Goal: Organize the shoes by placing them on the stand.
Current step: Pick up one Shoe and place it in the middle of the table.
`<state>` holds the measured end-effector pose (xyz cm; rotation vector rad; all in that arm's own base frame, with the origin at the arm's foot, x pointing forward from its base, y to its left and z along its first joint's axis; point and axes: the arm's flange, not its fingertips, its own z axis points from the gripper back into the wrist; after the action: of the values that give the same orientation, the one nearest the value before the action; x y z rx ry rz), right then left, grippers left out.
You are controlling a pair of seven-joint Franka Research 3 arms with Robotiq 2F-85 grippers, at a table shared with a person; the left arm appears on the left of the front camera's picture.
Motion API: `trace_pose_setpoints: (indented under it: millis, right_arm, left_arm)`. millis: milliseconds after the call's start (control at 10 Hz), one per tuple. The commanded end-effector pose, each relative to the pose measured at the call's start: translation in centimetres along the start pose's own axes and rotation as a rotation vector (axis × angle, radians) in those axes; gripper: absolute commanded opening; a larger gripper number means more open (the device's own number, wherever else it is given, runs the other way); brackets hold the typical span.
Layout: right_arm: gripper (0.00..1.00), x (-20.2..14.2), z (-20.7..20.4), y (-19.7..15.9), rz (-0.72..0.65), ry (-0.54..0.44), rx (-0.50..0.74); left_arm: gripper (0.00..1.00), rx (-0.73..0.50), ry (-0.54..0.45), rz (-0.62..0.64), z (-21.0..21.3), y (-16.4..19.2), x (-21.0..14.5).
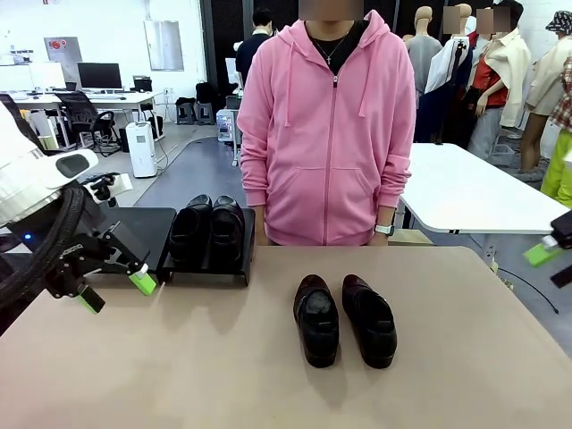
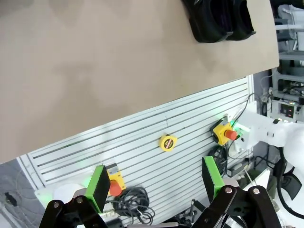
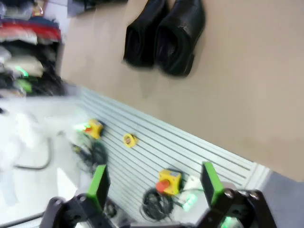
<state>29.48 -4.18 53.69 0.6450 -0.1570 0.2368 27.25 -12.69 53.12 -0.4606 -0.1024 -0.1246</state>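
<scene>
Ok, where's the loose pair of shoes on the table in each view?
Front view: the pair is at the middle, slightly right, side by side.
Left wrist view: the pair is at the top edge, right of centre, partly cut off.
Right wrist view: the pair is at the top, near centre.
Shared landmark: the tan table that the pair lies on.

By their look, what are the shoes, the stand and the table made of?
The shoes look like polished black leather: pale light glints on the rounded toes. The stand is matte black with no shine; it may be metal or plastic, the look leaves that open. The table has a tan, dull, even surface, perhaps laminate or fibreboard.
</scene>
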Motion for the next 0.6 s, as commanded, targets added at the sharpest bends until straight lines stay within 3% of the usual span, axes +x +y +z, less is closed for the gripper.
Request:
trace_pose_setpoints:
  millis: [0, 200, 300, 500]
  right_arm:
    - [1.00, 6.5, -6.1, 9.4, 0.281, 0.199, -0.216]
    - [1.00, 13.0, -15.1, 18.4, 0.337, 0.334, -0.306]
    - [1.00, 14.9, -19.8, 21.0, 0.357, 0.427, -0.378]
    - [1.00, 16.7, -27.8, 22.9, 0.213, 0.403, -0.523]
  left_arm:
    - [1.00, 0.016, -0.011, 0.007, 0.8, 0.5, -1.3]
    - [1.00, -0.005, -0.056, 0.119, 2.2, 4.2, -4.3]
    - [1.00, 0.001, -0.021, 0.014, 0.8, 0.5, -0.9]
    - [1.00, 0.001, -0.021, 0.014, 0.8, 0.5, -0.9]
